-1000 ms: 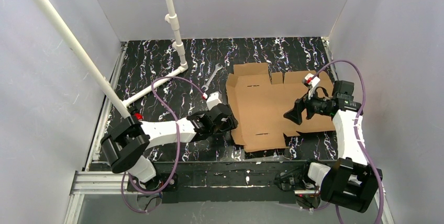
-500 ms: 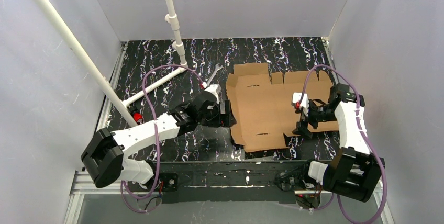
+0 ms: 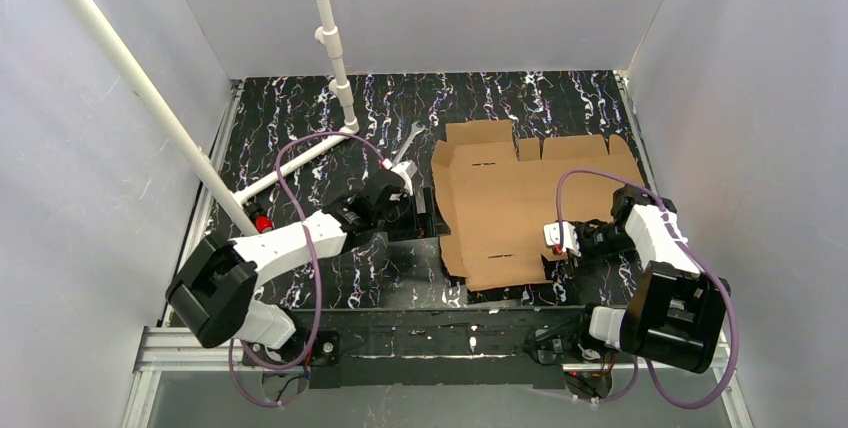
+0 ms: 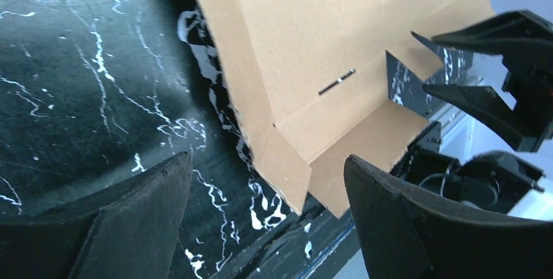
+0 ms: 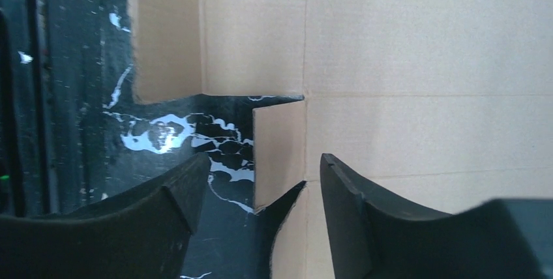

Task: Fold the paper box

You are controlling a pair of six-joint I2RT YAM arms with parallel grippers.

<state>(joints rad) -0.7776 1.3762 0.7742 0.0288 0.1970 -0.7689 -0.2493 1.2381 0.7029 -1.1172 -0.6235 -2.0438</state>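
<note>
Box (image 3: 500, 203) lies flat on surface (image 3: 280, 108), centre-right; left claw (image 4: 267, 158) is released beside it, right claw (image 5: 264, 157) released, straddling its lower edge.

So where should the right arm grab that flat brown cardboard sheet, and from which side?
Probably the narrow flap on the near edge of the brown cardboard sheet, from the near side: its edge lies free against the black marbled table, and the open right gripper straddles it.

Black marbled table (image 3: 560, 98): flat paper box (image 3: 500, 198), wrench (image 3: 405, 145), white pipe (image 3: 322, 147) on it.
</note>
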